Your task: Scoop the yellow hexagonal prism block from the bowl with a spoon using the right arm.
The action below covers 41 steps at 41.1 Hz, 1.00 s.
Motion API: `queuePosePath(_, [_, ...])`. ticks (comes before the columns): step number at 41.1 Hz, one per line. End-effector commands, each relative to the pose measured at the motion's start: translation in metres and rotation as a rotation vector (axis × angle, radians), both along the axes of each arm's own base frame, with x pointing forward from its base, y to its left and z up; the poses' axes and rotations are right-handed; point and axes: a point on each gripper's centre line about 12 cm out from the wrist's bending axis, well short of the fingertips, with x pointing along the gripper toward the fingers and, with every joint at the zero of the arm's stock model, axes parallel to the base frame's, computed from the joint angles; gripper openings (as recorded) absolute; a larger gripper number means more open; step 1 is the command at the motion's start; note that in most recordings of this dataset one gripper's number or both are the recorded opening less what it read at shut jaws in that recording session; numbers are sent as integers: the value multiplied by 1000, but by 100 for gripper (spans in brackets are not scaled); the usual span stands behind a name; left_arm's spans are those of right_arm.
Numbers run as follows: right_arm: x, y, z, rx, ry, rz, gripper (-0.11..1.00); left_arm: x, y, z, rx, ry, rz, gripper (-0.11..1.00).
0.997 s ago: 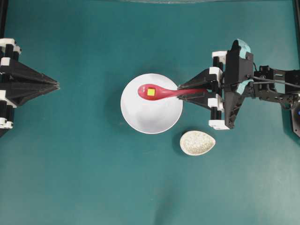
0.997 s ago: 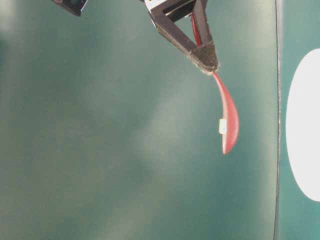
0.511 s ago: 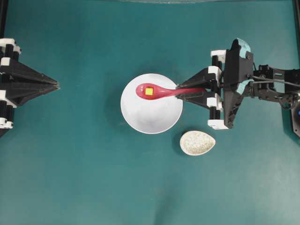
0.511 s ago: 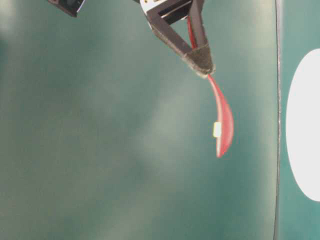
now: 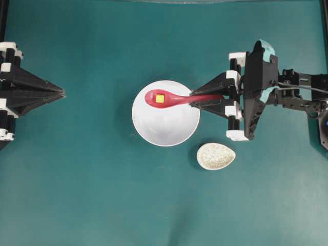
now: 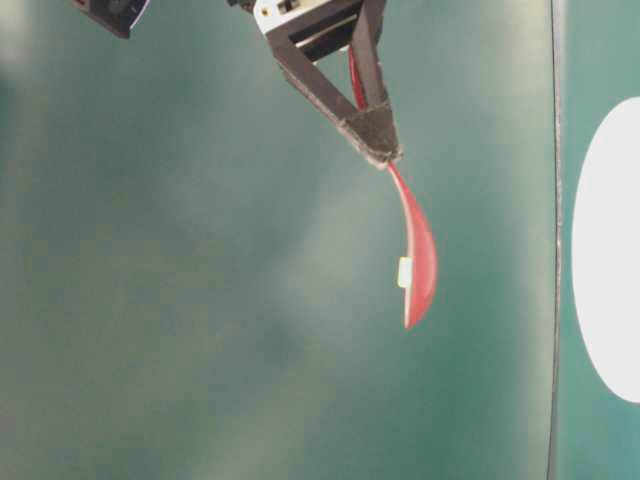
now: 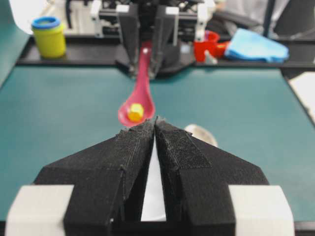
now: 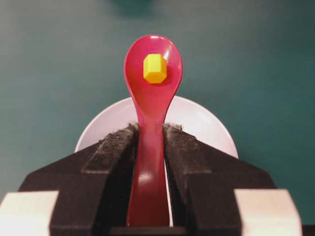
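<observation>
I saw the yellow hexagonal prism block sitting in the scoop of the spoon, near its far end. The right gripper had its fingers clamped tight on the spoon's handle, one pad on each side, with the scoop reaching out in front. From overhead, the spoon stretched across the upper part of the bowl, with the block lying over the bowl's upper left area. The table-level view showed the spoon hanging in the air from the fingertips, clear of the white bowl at the edge of that picture. I could see nothing else inside the bowl.

The left gripper sat well apart at the left edge of the table, its fingers pressed together at the tips on nothing, pointing toward the bowl. A small speckled oval dish lay just beside the bowl's lower right rim. Behind the right arm I made out a yellow jar with a blue lid, a red cup and a blue cloth, all blurred.
</observation>
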Motion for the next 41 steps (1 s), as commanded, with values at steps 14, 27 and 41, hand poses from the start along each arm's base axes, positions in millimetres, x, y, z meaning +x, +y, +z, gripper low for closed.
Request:
queuePosePath(14, [2,0,18,-1,-51,0,25,3,0,8,2,-20,-1,11])
queuePosePath(27, [1,1,17,7,-47,1,25,3,0,9,2,-26,-1,11])
queuePosePath(41, [-4,0,23,9,-63,0,25,3,0,10,2,-28,-1,11])
